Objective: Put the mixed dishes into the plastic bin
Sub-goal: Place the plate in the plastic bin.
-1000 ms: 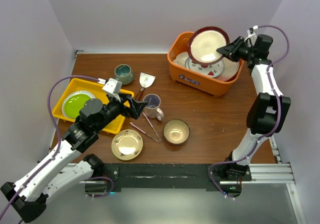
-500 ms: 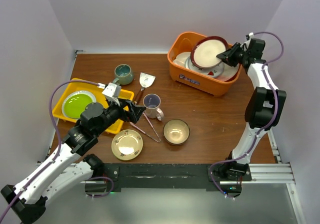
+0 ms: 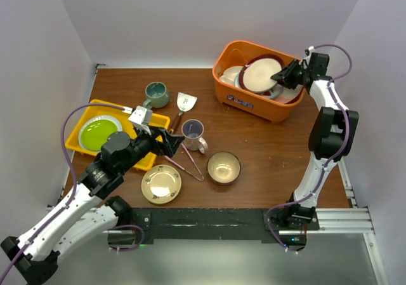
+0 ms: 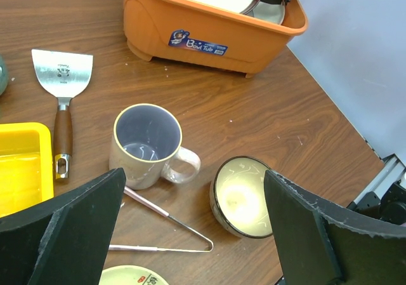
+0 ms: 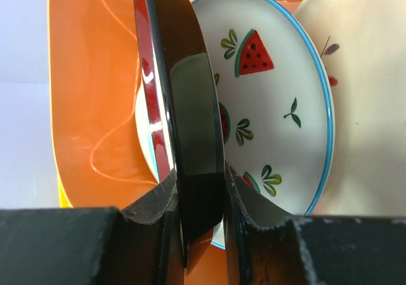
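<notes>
Nearest you, the cream plate (image 3: 161, 183) lies flat on the tabletop (image 3: 273, 152), left of centre. The bronze bowl (image 3: 224, 167) stands upright to its right. The thin pink tongs (image 3: 184, 164) lie between them, a little farther back.

Your left end effector (image 3: 176, 142) hovers over the far end of the tongs with its jaws spread wide, holding nothing. The lavender mug (image 3: 193, 132) stands upright just beyond it, handle toward the near right. To the left, the lime-green plate (image 3: 99, 133) sits in the yellow tray (image 3: 147, 158).

Farther back, the metal spatula (image 3: 184, 103) lies flat with its blade pointing away. The teal mug (image 3: 156, 94) is to its left.

At the far right stands the orange plastic bin (image 3: 250, 102). Your right end effector (image 3: 279, 75) reaches over its right rim, jaws narrowed onto the edge of the brown-rimmed plate (image 3: 259, 74). That plate is tilted inside the bin, over the fruit-print plate (image 5: 266, 107). You cannot tell whether the two plates touch.
</notes>
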### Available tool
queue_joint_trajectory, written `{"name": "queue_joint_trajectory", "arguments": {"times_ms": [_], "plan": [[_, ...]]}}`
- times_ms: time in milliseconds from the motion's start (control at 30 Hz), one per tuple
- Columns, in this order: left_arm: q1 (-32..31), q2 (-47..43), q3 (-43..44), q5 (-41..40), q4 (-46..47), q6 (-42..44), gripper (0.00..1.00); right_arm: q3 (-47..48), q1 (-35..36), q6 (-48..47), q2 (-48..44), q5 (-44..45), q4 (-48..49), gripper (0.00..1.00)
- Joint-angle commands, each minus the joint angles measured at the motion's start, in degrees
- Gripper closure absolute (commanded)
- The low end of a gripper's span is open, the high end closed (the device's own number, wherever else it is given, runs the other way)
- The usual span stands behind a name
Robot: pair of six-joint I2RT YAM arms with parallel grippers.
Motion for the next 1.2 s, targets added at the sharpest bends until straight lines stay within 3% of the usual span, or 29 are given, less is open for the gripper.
{"name": "queue_joint_trajectory", "arguments": {"times_ms": [0,367,1167], "plan": [[0.42,-0.80,-0.39,-0.55,0.54,-0.87,0.04,4.76,0.27,-0.90,-1.31,-0.49,2.86,0.71],[0.42,-1.51,-0.65,-0.72,-0.08,-0.95,0.04,6.43,0.27,-3.53,0.54,3.98,-1.53,0.57],[0.42,3.41,1.72,-4.06,-5.34,-2.54,0.04,10.74,0.53,-14.34,0.28,12.16,-10.41,0.38]]}}
